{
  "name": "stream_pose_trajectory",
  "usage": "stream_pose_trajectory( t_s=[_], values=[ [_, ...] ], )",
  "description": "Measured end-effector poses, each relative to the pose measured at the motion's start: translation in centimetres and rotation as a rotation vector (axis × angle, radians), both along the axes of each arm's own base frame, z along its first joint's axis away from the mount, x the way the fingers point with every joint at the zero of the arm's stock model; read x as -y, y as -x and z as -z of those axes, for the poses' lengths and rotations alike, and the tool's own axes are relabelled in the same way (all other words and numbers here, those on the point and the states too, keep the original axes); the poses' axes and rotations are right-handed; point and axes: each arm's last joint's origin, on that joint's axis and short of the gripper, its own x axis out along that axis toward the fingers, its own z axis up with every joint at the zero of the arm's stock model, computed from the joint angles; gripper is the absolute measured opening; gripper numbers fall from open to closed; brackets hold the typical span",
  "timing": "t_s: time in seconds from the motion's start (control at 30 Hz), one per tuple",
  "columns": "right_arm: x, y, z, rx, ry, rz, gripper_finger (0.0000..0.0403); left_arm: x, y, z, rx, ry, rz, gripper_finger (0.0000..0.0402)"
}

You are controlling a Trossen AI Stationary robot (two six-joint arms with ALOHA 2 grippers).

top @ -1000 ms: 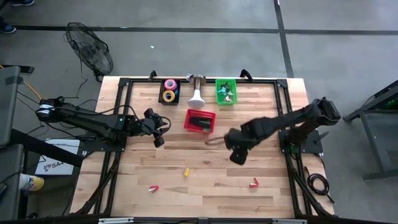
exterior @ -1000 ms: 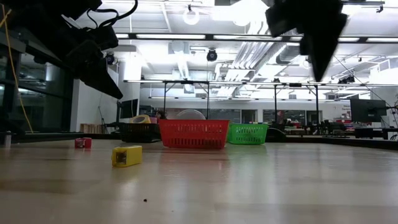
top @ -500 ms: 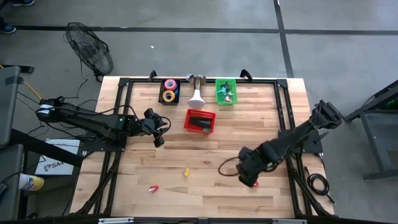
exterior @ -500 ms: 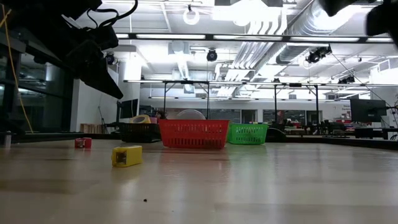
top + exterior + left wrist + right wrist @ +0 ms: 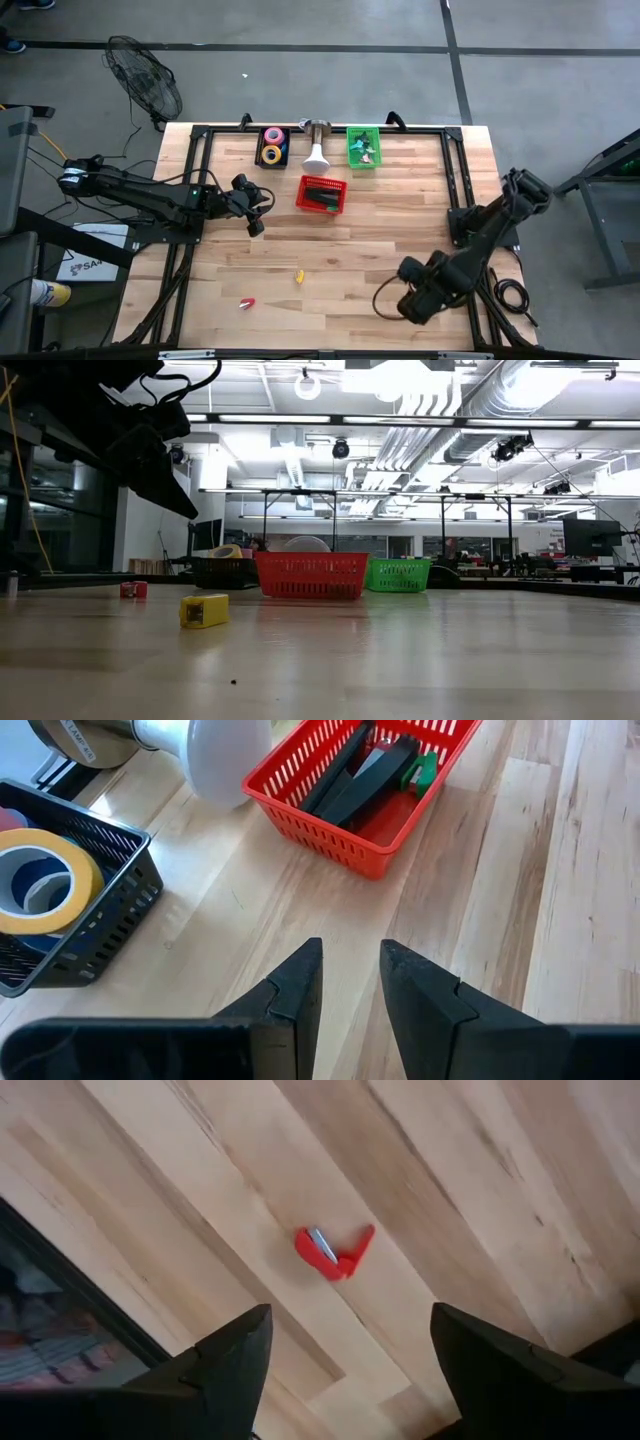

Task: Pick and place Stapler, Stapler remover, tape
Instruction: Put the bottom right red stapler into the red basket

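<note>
On the tabletop (image 5: 330,250), the right pincer (image 5: 350,1370) hangs with fingers apart above a red staple remover (image 5: 333,1252), yellow (image 5: 298,277) and pink (image 5: 246,302) removers lie nearby, and beyond the empty, narrowly parted left pincer (image 5: 350,990), staplers (image 5: 365,768) fill the red basket (image 5: 330,830) and tape (image 5: 35,880) the black bin (image 5: 110,920).

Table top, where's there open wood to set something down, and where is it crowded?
Bare wood lies between the red basket and the yellow stapler remover, and along the right side ahead of the right gripper. It is crowded at the far edge: black basket, green basket and red basket sit close together, beside the left gripper.
</note>
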Motion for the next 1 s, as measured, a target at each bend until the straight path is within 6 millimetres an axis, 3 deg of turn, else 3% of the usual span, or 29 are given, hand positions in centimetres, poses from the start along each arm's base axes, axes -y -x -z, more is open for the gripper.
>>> stream_pose_trajectory(
  t_s=[0.23,0.5,1.0],
  values=[
    [-1.9,-0.8,3.2,-0.086,0.021,-0.048,0.0267,0.0,0.0,0.0,0.000,-0.001,-0.001,0.0102],
    [-3.1,-1.8,5.9,-0.114,0.024,-0.086,0.0300,0.0,0.0,0.0,0.000,-0.001,-0.001,0.0102],
    [-2.7,-1.6,6.4,-0.108,0.144,-0.083,0.0305,0.0,0.0,0.0,0.000,-0.002,-0.001,0.0102]
  ],
)
